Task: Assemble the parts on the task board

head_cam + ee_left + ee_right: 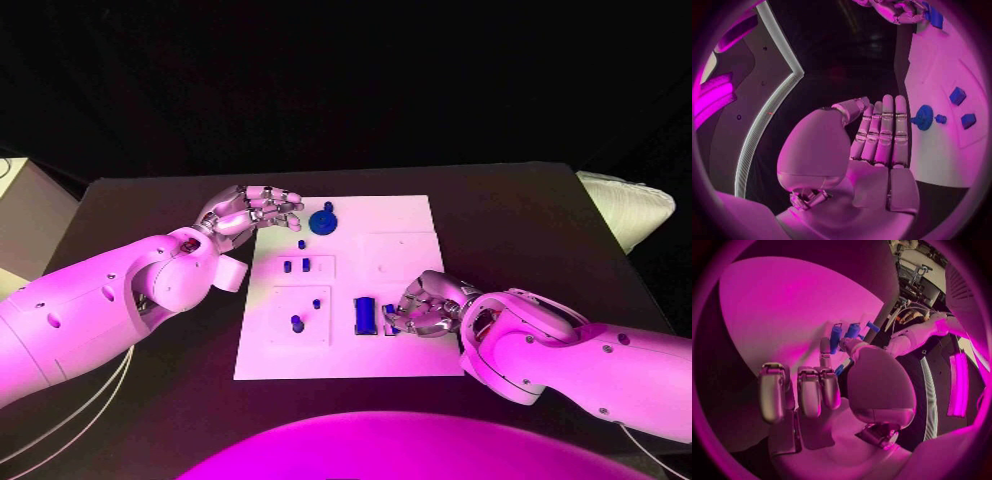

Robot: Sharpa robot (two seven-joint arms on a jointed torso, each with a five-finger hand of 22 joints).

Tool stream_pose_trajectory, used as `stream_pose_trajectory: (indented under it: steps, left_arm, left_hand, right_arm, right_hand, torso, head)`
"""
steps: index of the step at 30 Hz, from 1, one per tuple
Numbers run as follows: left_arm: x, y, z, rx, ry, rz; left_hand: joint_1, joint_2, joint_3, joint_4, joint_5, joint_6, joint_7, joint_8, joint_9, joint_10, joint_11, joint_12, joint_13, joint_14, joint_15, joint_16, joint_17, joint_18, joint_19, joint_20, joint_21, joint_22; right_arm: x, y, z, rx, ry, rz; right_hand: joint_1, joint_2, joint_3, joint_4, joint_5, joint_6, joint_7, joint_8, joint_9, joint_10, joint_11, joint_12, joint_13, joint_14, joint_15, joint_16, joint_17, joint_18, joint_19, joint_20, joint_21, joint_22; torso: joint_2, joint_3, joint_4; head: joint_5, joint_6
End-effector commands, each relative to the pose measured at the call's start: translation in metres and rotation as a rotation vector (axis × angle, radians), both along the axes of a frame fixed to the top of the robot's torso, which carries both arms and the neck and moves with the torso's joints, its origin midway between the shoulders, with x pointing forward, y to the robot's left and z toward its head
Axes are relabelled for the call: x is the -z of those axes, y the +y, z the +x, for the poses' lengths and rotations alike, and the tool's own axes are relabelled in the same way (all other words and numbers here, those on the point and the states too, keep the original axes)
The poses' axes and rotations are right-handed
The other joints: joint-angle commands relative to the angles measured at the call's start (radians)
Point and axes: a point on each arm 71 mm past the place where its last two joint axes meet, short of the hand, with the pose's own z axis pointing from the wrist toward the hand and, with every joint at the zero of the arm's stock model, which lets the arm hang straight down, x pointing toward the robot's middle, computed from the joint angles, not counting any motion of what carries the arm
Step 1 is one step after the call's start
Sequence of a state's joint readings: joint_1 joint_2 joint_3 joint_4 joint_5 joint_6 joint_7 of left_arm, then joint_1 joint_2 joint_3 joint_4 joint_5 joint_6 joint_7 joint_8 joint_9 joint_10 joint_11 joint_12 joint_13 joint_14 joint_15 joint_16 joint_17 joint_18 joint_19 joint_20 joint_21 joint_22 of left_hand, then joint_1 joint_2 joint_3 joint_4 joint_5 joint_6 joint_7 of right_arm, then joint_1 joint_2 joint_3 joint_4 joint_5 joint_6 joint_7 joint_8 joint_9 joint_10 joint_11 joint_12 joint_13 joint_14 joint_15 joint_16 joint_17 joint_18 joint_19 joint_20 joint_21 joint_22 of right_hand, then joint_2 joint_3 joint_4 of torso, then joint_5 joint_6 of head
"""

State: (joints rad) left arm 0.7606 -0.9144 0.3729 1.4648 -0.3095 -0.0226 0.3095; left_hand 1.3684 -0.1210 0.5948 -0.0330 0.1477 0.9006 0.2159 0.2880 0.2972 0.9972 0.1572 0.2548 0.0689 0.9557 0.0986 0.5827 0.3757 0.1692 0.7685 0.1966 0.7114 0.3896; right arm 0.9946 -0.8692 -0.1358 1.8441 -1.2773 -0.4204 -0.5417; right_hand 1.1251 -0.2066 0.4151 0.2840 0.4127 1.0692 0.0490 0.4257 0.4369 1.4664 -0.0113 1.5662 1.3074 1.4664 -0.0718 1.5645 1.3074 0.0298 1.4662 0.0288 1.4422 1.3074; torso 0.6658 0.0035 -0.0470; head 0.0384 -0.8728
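Task board (411, 215) mid worktop (519, 200). L hand (253, 212) at board's 10 o'clock corner, fingers (882, 130) straight, together, holding nothing; round blue part (326, 217) just beside. R hand (423, 305) at 4 o'clock, fingers curled at small blue part (389, 320); grip unclear.

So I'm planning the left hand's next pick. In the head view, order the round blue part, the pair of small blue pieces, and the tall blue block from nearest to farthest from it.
1. Round blue part, at the board's far edge, just beside the left hand.
2. Pair of small blue pieces, mid-board on its left side.
3. Tall blue block, near the board's front, next to the right hand.
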Motion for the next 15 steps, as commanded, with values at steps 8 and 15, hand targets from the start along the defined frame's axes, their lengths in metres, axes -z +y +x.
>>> stream_pose_trajectory:
  steps: [8,15]
  left_arm:
    - [-0.0013,-0.0022,-0.0009,0.020,-0.005,-0.011]
    - [-0.0015,-0.0015,-0.0010,0.019,-0.005,-0.010]
  left_hand:
    - [0.009,0.003,-0.001,-0.004,0.004,-0.004,0.001,0.007,0.001,-0.009,0.002,0.003,-0.001,-0.006,0.000,0.002,-0.001,0.010,0.003,-0.003,0.002,0.002]
    - [0.009,0.003,-0.001,-0.004,0.004,-0.004,0.001,0.007,0.001,-0.009,0.002,0.003,-0.001,-0.006,0.000,0.002,-0.001,0.010,0.003,-0.003,0.002,0.002]
  right_arm:
    - [0.0007,0.0033,0.0023,-0.007,-0.026,-0.012]
    - [0.0026,0.0038,0.0022,-0.019,-0.008,-0.023]
  right_hand:
    - [-0.007,-0.002,-0.007,0.000,0.005,-0.003,0.006,-0.002,0.000,0.104,-0.007,0.005,0.263,0.104,-0.009,0.006,0.263,-0.008,0.086,-0.006,-0.002,0.234]
    - [-0.008,-0.003,-0.008,0.000,0.005,-0.003,0.006,-0.002,0.000,0.104,-0.007,0.005,0.263,0.104,-0.010,0.006,0.263,-0.008,0.086,-0.006,-0.001,0.234]
  torso:
    - [-0.001,-0.0014,0.0007]
    - [-0.001,-0.0014,0.0000]
  head:
    - [0.002,0.000]
    - [0.003,0.000]
